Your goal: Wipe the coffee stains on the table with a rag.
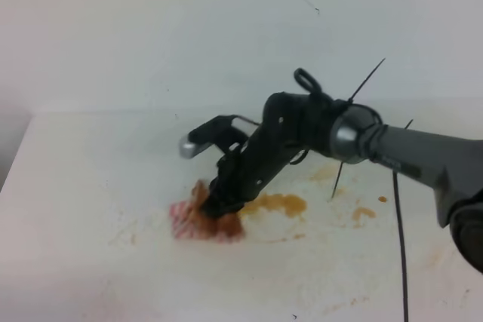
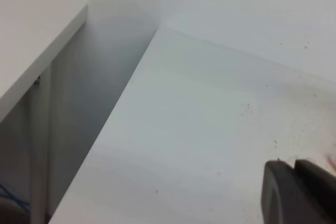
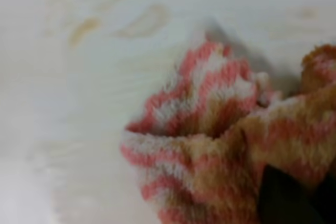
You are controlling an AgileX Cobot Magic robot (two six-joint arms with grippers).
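**Right arm pressed the rag at the left edge of the spill**

At the far left of the exterior high view, the table (image 1: 90, 209) lay broad and white, with only faint tan smears near the middle. The left wrist view showed a bare stretch of that surface, a white ledge (image 2: 31, 40) beyond a shadowed gap, and a dark piece of the left gripper (image 2: 296, 192) cut off at the lower right corner; whether its jaws stood apart or together could not be told.

Further right, the rag (image 1: 198, 220) sat bunched on the table, pink-and-white striped at its left side and stained brown toward the right. The right gripper (image 1: 220, 205) came down on it from the upper right, jaws drawn narrow and closed on the cloth. The fingertips were buried in the folds, so the exact hold was hard to make out. In the right wrist view the fuzzy rag filled the lower right, blurred, with one dark fingertip (image 3: 283, 198) cut off by the bottom edge.

Touching the rag's right side, the coffee stains (image 1: 279, 204) spread as an orange-brown blotch, partly screened by the arm. Smaller drops (image 1: 363, 213) lay well apart to the right. A thin black cable (image 1: 400, 239) crossed the table there.
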